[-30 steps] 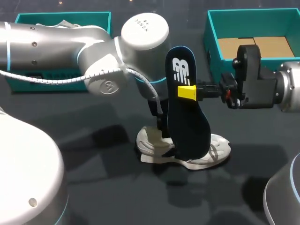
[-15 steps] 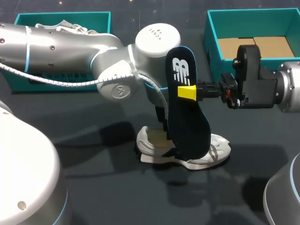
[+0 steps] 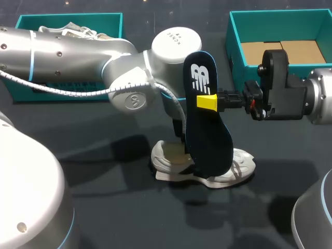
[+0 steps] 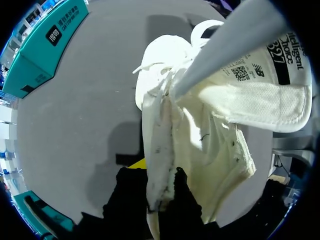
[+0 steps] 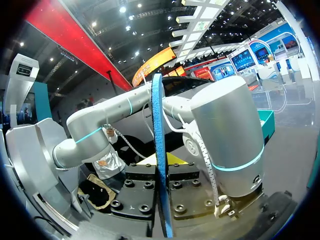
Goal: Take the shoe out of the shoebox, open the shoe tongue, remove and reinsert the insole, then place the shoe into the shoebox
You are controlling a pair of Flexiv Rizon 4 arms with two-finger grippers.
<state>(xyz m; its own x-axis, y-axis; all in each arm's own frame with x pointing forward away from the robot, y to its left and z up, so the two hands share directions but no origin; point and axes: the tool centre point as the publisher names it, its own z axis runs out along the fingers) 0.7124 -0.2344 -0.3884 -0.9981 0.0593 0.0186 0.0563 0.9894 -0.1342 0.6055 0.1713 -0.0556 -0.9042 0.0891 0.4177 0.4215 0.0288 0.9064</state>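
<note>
Head view: shoe (image 3: pixel 239 167) is out of the shoebox (image 3: pixel 280 16), sitting on the table (image 3: pixel 119 207). Insole (image 3: pixel 206 124) is out, upright above it, pinched in my right gripper (image 3: pixel 207 102). Left gripper (image 4: pixel 159 181) clamps the shoe's side wall. To do: reinsert insole, rebox shoe.

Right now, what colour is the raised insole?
The insole over the shoe is dark navy with a white logo; head view shows it best.

A dark, matte table (image 3: pixel 119 218) spreads across the head view. Its surface is smooth and plain, and soft-edged shadows (image 3: pixel 119 150) fall across it from light above.
</note>
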